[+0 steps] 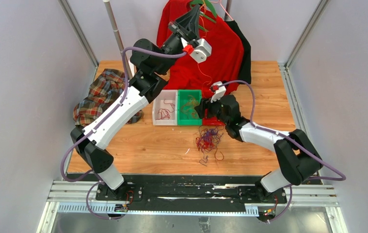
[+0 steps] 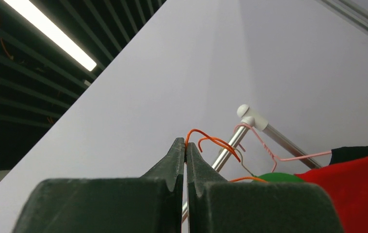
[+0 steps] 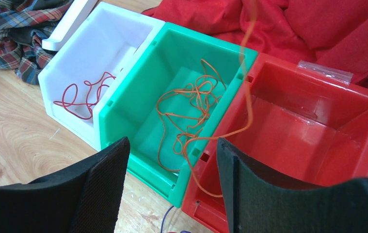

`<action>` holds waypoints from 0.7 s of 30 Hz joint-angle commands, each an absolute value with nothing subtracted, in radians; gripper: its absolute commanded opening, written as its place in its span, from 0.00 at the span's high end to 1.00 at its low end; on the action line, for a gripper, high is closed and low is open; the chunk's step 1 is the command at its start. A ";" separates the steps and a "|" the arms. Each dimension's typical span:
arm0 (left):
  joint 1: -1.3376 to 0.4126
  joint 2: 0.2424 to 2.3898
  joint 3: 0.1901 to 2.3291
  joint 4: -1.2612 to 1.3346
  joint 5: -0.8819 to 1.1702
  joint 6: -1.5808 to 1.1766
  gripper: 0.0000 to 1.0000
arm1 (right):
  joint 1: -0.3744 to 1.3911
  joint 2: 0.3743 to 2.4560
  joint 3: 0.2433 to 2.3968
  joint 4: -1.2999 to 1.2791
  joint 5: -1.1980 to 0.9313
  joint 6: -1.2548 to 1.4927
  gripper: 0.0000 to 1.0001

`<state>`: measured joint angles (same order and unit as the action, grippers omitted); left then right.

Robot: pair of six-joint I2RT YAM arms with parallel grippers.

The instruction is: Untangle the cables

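Left wrist cam: left gripper (image 2: 185,147) pinches a thin orange wire (image 2: 215,140), which looks light and floppy, so it's probably best grabbed near a free end.

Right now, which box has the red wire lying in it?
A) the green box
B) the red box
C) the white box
C: the red wire lies curled on the floor of the white box, while the green box next to it holds orange wire.
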<state>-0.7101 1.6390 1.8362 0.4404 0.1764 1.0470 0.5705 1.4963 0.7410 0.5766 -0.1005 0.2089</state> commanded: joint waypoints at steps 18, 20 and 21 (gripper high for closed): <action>-0.703 1.691 2.047 0.439 0.180 0.999 0.99 | 0.545 1.502 0.718 0.581 -0.103 0.209 0.36; -0.703 1.675 2.003 0.439 0.184 1.010 0.99 | 0.545 1.501 0.716 0.580 -0.102 0.208 0.36; -0.703 1.670 1.985 0.439 0.184 1.015 0.99 | 0.545 1.500 0.713 0.580 -0.102 0.206 0.36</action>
